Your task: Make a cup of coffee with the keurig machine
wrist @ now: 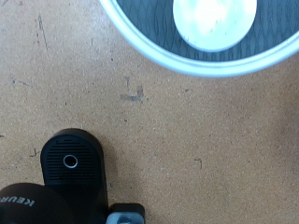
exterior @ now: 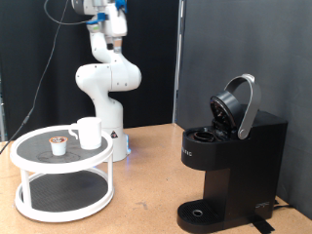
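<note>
The white cup [exterior: 89,133] stands upright on the top shelf of a round white two-tier stand [exterior: 63,161] at the exterior view's left, next to a small brown-topped pod [exterior: 58,147]. The black keurig machine [exterior: 234,161] stands at the right with its lid [exterior: 237,105] raised. My gripper [exterior: 117,41] hangs high near the exterior view's top, far above the stand and apart from everything. The wrist view looks straight down from high up on the cup [wrist: 215,21], the stand's rim [wrist: 168,58] and the machine's round drip base [wrist: 71,163]. The fingers do not show there.
The robot's white base [exterior: 105,83] stands behind the stand. Bare brown tabletop [wrist: 187,140] lies between the stand and the machine. A black curtain hangs at the back.
</note>
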Controlling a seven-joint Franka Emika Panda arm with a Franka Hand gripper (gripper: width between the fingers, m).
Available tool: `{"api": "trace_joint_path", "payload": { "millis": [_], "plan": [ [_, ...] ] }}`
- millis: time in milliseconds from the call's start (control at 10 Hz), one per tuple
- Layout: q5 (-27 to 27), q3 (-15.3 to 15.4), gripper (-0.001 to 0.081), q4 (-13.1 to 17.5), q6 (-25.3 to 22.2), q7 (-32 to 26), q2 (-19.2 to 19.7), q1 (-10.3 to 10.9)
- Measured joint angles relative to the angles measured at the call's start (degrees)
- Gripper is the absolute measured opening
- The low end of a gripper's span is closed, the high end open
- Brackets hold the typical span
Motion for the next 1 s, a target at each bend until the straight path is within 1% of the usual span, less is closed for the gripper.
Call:
{"api": "trace_joint_path", "payload": {
  "millis": [100, 300, 400, 700, 1000],
  "plan": [
    [-0.1, -1.0, 0.0734, 0.5, -0.3, -1.2, 0.4, -0.1],
    [0.0, -1.1, 0.0734, 0.3, -0.3, -1.4, 0.4, -0.1],
    [-0.5, -2.1, 0.0734, 0.2, -0.3, -2.9, 0.3, -0.3],
    [-5.0, -6.8, 0.0734, 0.2, -0.5, -8.2, 0.5, -1.8],
    [-7.2, -11.9, 0.0734, 0.8, 0.3, -12.2, 1.0, -3.0]
  ]
}}
